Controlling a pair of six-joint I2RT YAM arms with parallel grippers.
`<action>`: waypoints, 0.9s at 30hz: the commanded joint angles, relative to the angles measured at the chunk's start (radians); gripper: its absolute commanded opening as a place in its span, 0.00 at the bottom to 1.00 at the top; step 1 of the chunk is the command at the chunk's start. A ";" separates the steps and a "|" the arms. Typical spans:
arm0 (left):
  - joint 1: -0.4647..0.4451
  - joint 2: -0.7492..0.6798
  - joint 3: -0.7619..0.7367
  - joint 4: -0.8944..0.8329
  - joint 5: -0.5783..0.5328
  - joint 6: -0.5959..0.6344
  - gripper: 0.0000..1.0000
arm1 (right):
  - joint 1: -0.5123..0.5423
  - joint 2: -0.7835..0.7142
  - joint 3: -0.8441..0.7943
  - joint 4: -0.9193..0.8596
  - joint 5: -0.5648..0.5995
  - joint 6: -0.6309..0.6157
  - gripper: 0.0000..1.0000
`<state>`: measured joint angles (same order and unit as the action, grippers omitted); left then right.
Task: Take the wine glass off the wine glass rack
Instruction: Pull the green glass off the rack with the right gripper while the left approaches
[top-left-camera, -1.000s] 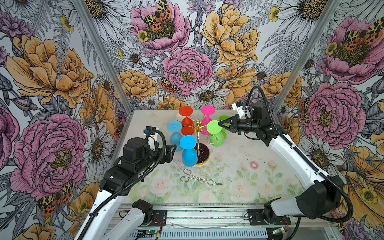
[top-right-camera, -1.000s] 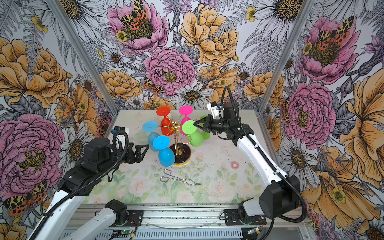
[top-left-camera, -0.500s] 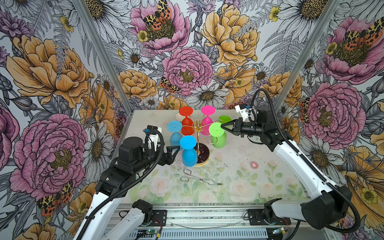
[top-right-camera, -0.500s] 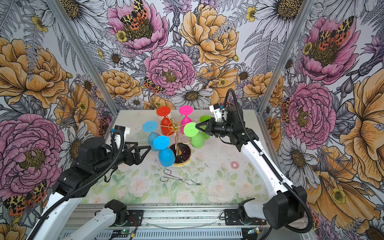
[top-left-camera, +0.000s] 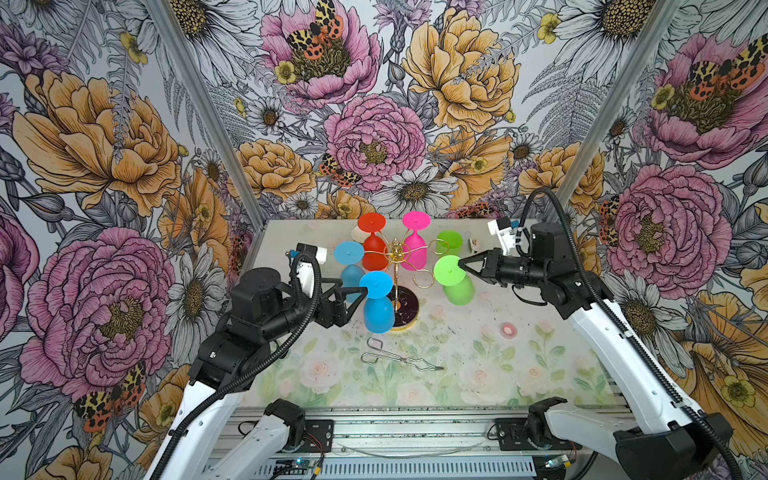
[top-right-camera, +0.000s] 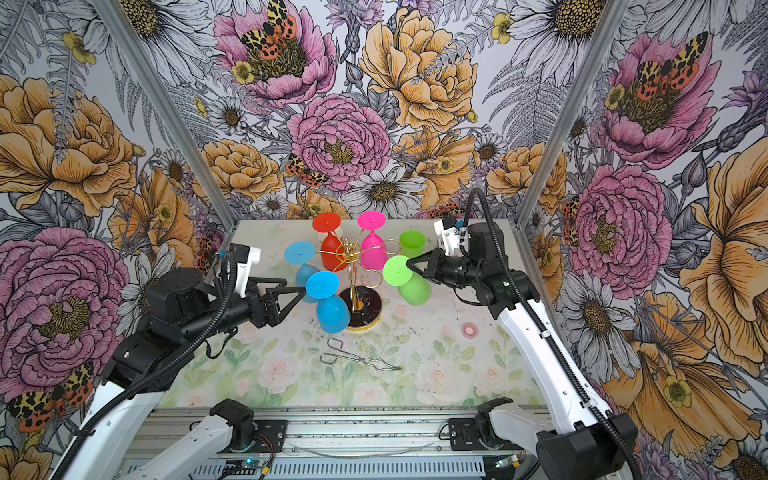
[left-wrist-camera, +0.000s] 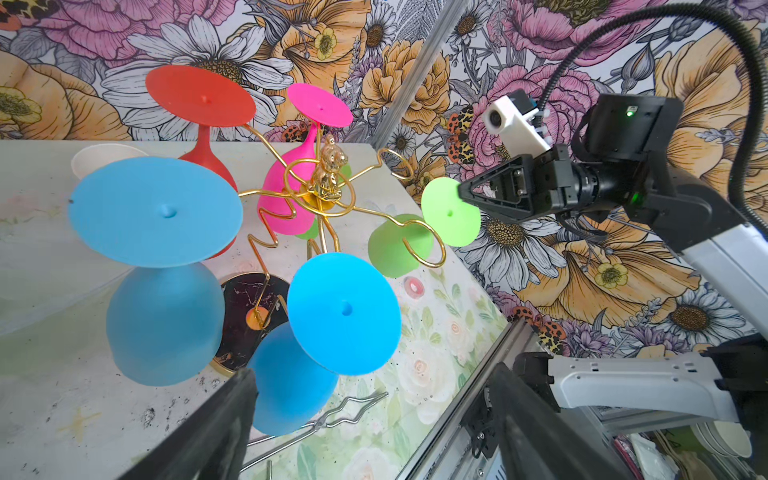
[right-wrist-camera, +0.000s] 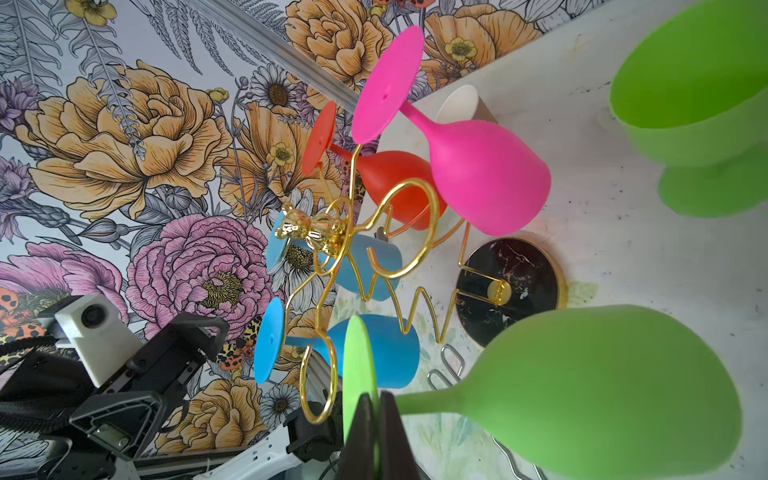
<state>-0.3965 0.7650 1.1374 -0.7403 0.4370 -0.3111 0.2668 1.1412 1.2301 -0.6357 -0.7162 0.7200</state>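
Pinching the round foot of the green wine glass (top-left-camera: 455, 282) with jaws shut tight, the right gripper (top-left-camera: 461, 262) is holding it just off the wine glass rack (top-left-camera: 397, 253), where 4 more glasses (top-left-camera: 372, 249) are hanging, while the left gripper (top-left-camera: 355, 291) is hovering wide open and empty.

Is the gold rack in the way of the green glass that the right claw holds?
Nothing visible does. The right gripper is shut on the foot of the green glass, which hangs just outside the nearest empty loop of the wine glass rack, with bare table below.
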 joint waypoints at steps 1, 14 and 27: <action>-0.009 0.022 0.049 0.039 0.046 -0.020 0.88 | -0.005 -0.053 -0.014 -0.109 0.060 -0.065 0.00; -0.249 0.137 0.114 0.111 -0.029 -0.025 0.87 | 0.002 -0.085 0.021 -0.299 0.115 -0.201 0.00; -0.433 0.298 0.064 0.355 0.001 -0.129 0.83 | 0.033 -0.118 0.038 -0.376 0.040 -0.266 0.00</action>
<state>-0.8131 1.0504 1.2232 -0.4900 0.4355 -0.3927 0.2897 1.0416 1.2297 -0.9947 -0.6437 0.4858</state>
